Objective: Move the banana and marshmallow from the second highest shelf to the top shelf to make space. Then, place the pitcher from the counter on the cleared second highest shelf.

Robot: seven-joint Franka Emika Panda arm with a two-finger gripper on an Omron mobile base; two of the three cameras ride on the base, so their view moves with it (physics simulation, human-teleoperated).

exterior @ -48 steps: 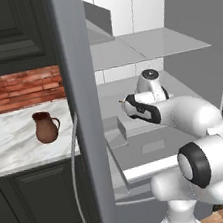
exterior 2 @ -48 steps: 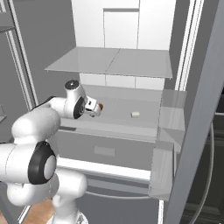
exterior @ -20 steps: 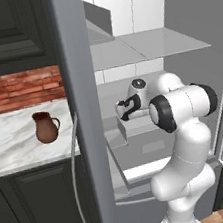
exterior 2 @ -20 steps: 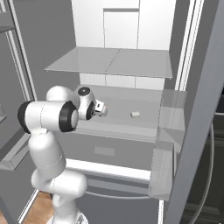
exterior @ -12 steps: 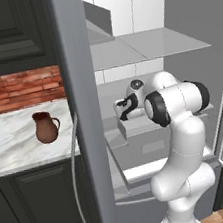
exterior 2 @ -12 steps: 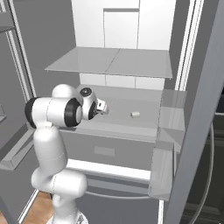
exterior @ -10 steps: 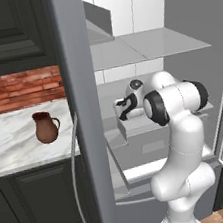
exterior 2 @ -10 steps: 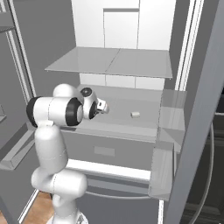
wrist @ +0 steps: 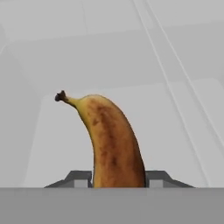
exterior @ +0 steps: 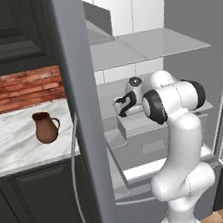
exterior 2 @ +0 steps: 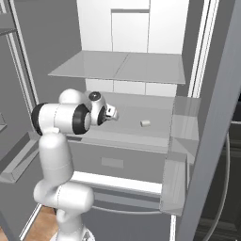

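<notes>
The banana (wrist: 109,140), orange-yellow with brown patches, stands between my gripper's (wrist: 119,178) two fingertips, and both press against its sides. My gripper (exterior 2: 113,113) reaches over the left part of the second highest shelf (exterior 2: 157,109). The tiny white marshmallow (exterior 2: 145,123) lies on that shelf, well to the right of the hand. The top shelf (exterior 2: 122,66) is a bare pale plate just above. The reddish-brown pitcher (exterior: 45,127) stands upright on the marble counter (exterior: 10,146), left of the grey wall. The same gripper (exterior: 119,107) shows in the left base view.
A tall grey wall (exterior: 83,112) separates the counter from the shelf stack. Below the second highest shelf is a box-like bin (exterior 2: 117,157). An open door with clear pockets (exterior 2: 181,150) stands at the right. Red brick (exterior: 19,89) backs the counter.
The fingers have closed in from wide open onto the banana. The hand has risen slightly above the shelf; marshmallow and pitcher have not moved.
</notes>
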